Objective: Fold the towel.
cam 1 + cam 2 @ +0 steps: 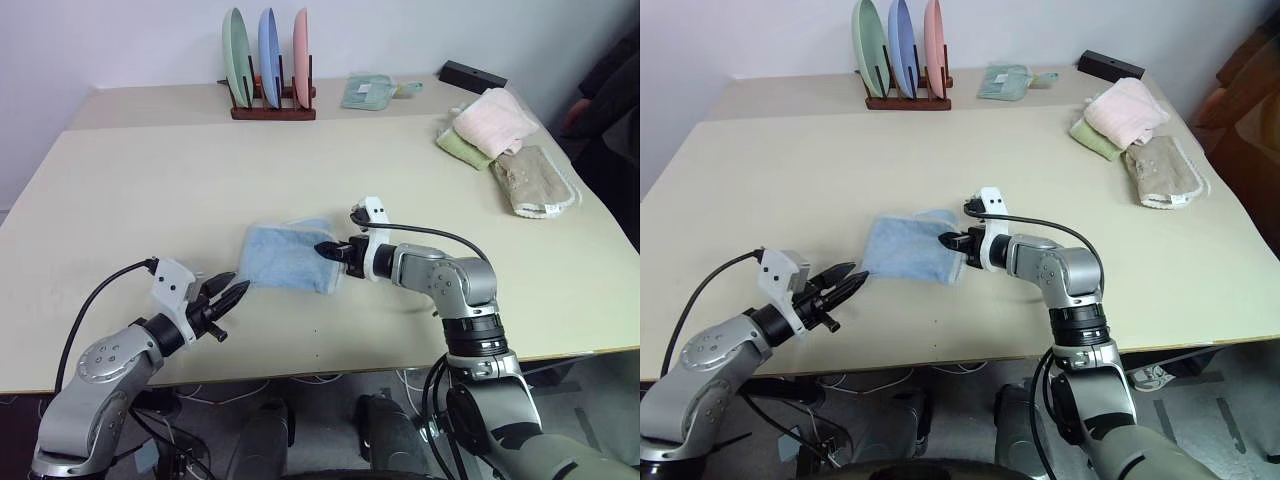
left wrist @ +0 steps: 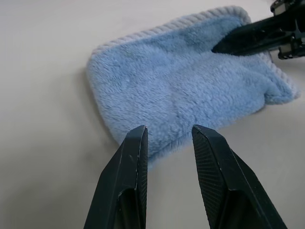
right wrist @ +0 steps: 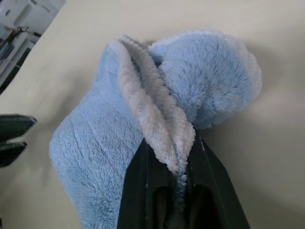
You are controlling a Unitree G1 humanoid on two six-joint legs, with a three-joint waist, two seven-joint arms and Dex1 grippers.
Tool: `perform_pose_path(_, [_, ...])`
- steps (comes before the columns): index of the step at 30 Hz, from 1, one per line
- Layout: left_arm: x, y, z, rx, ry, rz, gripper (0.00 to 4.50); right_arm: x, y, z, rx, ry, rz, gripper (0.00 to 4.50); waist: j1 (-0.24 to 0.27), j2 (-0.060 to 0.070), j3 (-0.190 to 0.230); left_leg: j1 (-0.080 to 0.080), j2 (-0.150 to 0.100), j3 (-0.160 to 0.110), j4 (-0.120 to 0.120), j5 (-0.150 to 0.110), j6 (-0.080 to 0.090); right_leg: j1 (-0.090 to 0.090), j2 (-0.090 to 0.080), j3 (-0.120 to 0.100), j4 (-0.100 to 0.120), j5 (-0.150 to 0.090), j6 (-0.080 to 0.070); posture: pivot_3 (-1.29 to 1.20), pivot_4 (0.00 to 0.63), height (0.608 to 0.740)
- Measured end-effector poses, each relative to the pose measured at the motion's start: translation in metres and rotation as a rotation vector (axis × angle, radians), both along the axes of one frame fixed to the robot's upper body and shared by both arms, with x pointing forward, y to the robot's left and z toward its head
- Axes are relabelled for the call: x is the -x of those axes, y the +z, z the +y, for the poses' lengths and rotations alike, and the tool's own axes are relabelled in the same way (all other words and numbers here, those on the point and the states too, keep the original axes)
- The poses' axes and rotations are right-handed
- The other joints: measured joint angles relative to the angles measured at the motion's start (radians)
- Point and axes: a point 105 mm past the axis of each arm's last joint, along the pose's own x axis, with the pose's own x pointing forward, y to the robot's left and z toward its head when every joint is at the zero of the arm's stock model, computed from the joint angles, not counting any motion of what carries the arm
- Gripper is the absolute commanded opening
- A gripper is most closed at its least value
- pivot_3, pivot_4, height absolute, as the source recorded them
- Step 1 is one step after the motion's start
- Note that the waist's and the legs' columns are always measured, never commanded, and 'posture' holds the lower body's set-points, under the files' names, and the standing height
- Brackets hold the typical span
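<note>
Nearest the camera, the left gripper [image 1: 228, 297] is held just off the table [image 1: 130, 190], jaws parted a little with nothing between them, aimed at the near-left corner of the towel [image 1: 285, 255] but not touching it; the towel itself is lying near the middle front of the table, already bunched into a small folded packet. Its right edge has been pinched by the right gripper [image 3: 177, 164]; in the right wrist view the whitish hem is seen clamped between the closed fingers, with a puffy lobe of cloth curled up beside it.

So the step in hand looks like moving the folded towel aside to the right; one edge is gripped and lifted slightly. Next, the whole packet would probably need to be carried across towards the right side and set down by the other towels; the left gripper could pull back and stay empty.
</note>
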Motion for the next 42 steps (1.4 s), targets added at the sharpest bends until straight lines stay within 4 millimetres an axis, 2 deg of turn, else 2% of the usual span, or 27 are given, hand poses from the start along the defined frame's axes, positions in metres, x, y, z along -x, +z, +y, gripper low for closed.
perform_pose_path(3, [-0.003, 0.003, -0.003, 0.005, -0.001, -0.014, 1.45, -0.016, 0.026, -0.032, -0.045, -0.132, -0.072, 0.03, 0.003, 0.000, 0.000, 0.000, 0.000, 0.000, 0.000, 0.000, 0.000, 0.000, 0.000, 0.000, 0.000, 0.000, 0.000, 0.00, 0.150, 0.740])
perform_pose_path(5, [-0.007, 0.006, -0.011, 0.019, -0.025, -0.029, 1.45, -0.029, 0.051, -0.077, -0.066, -0.303, -0.127, 0.03, 0.011, 0.001, 0.000, -0.001, -0.001, 0.000, 0.001, 0.000, 0.000, 0.000, 0.000, 0.000, -0.001, 0.000, 0.000, 0.00, 0.150, 0.740])
perform_pose_path(8, [-0.011, 0.006, -0.017, 0.021, -0.045, -0.030, 1.45, -0.036, 0.078, -0.146, -0.090, -0.564, -0.187, 0.03, 0.008, 0.000, 0.000, -0.001, -0.001, 0.000, 0.000, 0.000, 0.000, 0.000, 0.000, 0.000, -0.002, 0.000, 0.000, 0.00, 0.150, 0.740])
perform_pose_path(10, [-0.016, 0.006, -0.024, 0.025, -0.068, -0.031, 1.45, -0.034, 0.074, -0.191, -0.115, -0.750, -0.143, 0.03, 0.006, 0.000, 0.000, -0.001, 0.000, 0.000, 0.000, 0.000, 0.000, 0.001, 0.000, 0.000, -0.002, 0.000, 0.000, 0.00, 0.150, 0.740])
perform_pose_path(12, [-0.022, 0.004, -0.033, 0.023, -0.095, -0.028, 1.45, -0.025, 0.056, -0.231, -0.151, -0.931, -0.038, 0.03, 0.003, 0.001, 0.000, -0.001, 0.000, 0.001, -0.001, 0.000, 0.000, 0.001, 0.000, 0.000, -0.002, 0.000, 0.000, 0.00, 0.150, 0.740])
perform_pose_path(14, [-0.027, 0.004, -0.039, 0.025, -0.119, -0.031, 1.45, -0.011, 0.032, -0.252, -0.151, -1.033, 0.072, 0.03, 0.000, 0.001, 0.000, 0.000, 0.000, 0.001, -0.001, 0.000, 0.001, 0.000, 0.000, 0.000, -0.001, 0.000, 0.000, 0.00, 0.150, 0.740])
perform_pose_path(15, [-0.030, 0.006, -0.043, 0.025, -0.133, -0.037, 1.45, -0.001, 0.012, -0.261, -0.141, -1.081, 0.155, 0.03, -0.002, 0.002, -0.001, 0.000, 0.000, 0.001, -0.001, 0.000, 0.001, 0.000, 0.000, 0.000, -0.001, 0.000, 0.000, 0.00, 0.150, 0.740])
perform_pose_path(18, [-0.032, 0.004, -0.049, 0.025, -0.160, -0.032, 1.45, 0.013, -0.012, -0.266, -0.161, -1.133, 0.267, 0.03, -0.007, 0.005, -0.001, 0.000, 0.000, 0.003, -0.001, 0.000, 0.001, 0.000, 0.000, 0.002, 0.000, 0.000, 0.000, 0.00, 0.150, 0.740])
perform_pose_path(22, [-0.032, -0.002, -0.057, 0.022, -0.195, -0.019, 1.45, 0.024, -0.009, -0.268, -0.183, -1.174, 0.286, 0.03, -0.002, 0.006, -0.001, 0.000, 0.000, 0.003, 0.000, 0.000, 0.001, 0.000, 0.000, 0.002, 0.000, 0.000, 0.000, 0.00, 0.150, 0.740])
perform_pose_path(25, [-0.032, -0.005, -0.061, 0.020, -0.212, -0.011, 1.45, 0.029, -0.006, -0.269, -0.176, -1.184, 0.283, 1.01, 0.003, 0.006, -0.001, 0.000, 0.000, 0.003, 0.000, 0.000, 0.001, 0.001, 0.000, 0.002, -0.001, 0.000, 0.000, 0.00, 0.150, 0.740])
perform_pose_path(27, [-0.033, -0.004, -0.063, 0.020, -0.219, -0.015, 1.45, 0.032, -0.003, -0.270, -0.170, -1.185, 0.267, 1.93, 0.003, 0.006, -0.001, 0.000, 0.000, 0.003, 0.000, 0.000, 0.001, 0.001, 0.000, 0.001, -0.001, 0.000, 0.000, 0.00, 0.150, 0.740])
perform_pose_path(28, [-0.034, -0.004, -0.063, 0.019, -0.224, -0.018, 1.45, 0.034, -0.002, -0.271, -0.158, -1.189, 0.253, 2.54, 0.002, 0.006, -0.001, 0.000, 0.000, 0.003, 0.000, 0.000, 0.001, 0.001, 0.000, 0.001, -0.001, 0.000, 0.000, 0.00, 0.150, 0.740])
perform_pose_path(29, [-0.034, -0.003, -0.064, 0.020, -0.226, -0.019, 1.45, 0.035, -0.001, -0.273, -0.149, -1.191, 0.245, 2.91, 0.001, 0.006, -0.001, 0.000, 0.000, 0.003, 0.000, 0.000, 0.001, 0.001, 0.000, 0.002, -0.001, 0.000, 0.000, 0.00, 0.150, 0.740])
perform_pose_path(32, [-0.036, -0.006, -0.063, 0.021, -0.227, -0.017, 1.45, 0.041, 0.017, -0.285, -0.009, -1.198, 0.132, 4.24, 0.000, 0.007, -0.001, 0.000, 0.000, 0.003, 0.000, 0.000, 0.001, 0.001, 0.000, 0.001, -0.001, 0.000, 0.000, 0.00, 0.150, 0.740])
perform_pose_path(35, [-0.043, -0.006, -0.058, 0.017, -0.187, -0.039, 1.45, 0.046, 0.044, -0.301, 0.228, -1.189, -0.046, 4.24, 0.000, 0.007, -0.001, 0.000, 0.000, 0.003, 0.000, 0.000, 0.002, 0.001, 0.000, 0.001, -0.001, 0.000, 0.000, 0.00, 0.150, 0.740])
perform_pose_path(38, [-0.057, -0.005, -0.039, -0.015, -0.078, -0.074, 1.45, 0.042, 0.070, -0.304, 0.431, -1.122, -0.232, 4.24, -0.003, 0.006, -0.001, 0.000, 0.000, 0.003, 0.000, 0.000, 0.002, 0.001, 0.000, 0.001, -0.001, 0.000, 0.001, 0.00, 0.150, 0.740])
perform_pose_path(40, [-0.067, -0.003, -0.020, -0.046, 0.016, -0.105, 1.45, 0.031, 0.083, -0.285, 0.488, -0.988, -0.352, 4.24, -0.013, 0.006, -0.001, 0.001, 0.000, 0.003, 0.000, 0.000, 0.002, 0.001, 0.000, 0.001, -0.001, 0.000, 0.001, 0.00, 0.150, 0.740])
perform_pose_path(42, [-0.074, -0.003, 0.004, -0.088, 0.112, -0.124, 1.45, 0.021, 0.090, -0.250, 0.513, -0.792, -0.464, 4.24, -0.023, 0.006, -0.001, 0.001, 0.001, 0.002, -0.001, -0.001, 0.002, 0.001, 0.001, 0.001, -0.001, 0.000, 0.001, 0.00, 0.150, 0.740])
